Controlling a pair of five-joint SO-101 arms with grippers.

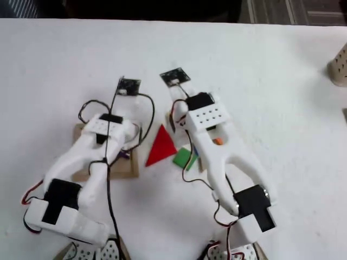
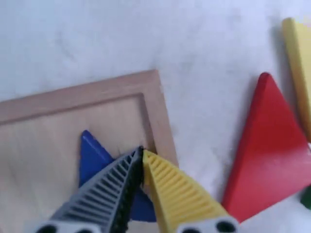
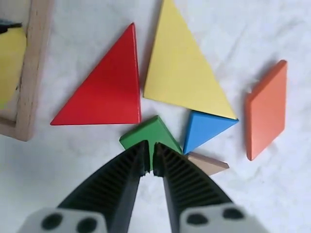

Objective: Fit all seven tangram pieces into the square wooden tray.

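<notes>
Left wrist view: the left tool (image 2: 142,154) has its grey and yellow fingers pressed together, holding nothing, with the tips low over the blue triangle (image 2: 92,158). That piece lies flat inside the tray (image 2: 163,116), close to the rim's inner corner. Just outside the rim, on the counter (image 2: 97,39), lies the red triangle (image 2: 267,155), and the yellow triangle (image 2: 297,53) is beyond it.

In the right wrist view the right tool (image 3: 149,158) is narrowed to a slit, its tips at the near corner of the green piece (image 3: 151,132). I cannot tell whether it pinches that corner or only hovers above it. Around the green piece sit the light-blue triangle (image 3: 204,128), the tan piece (image 3: 209,164) and, farther out, the orange piece (image 3: 266,109).

The task looks early: one piece is in the tray and six are out. The left tool seems to be nudging the blue triangle into its corner, while the right lines up on the green piece. The right tool would have to widen to straddle the green piece's edges, then lift it clear of its neighbours without dragging them. The left arm must give way over the tray first.
</notes>
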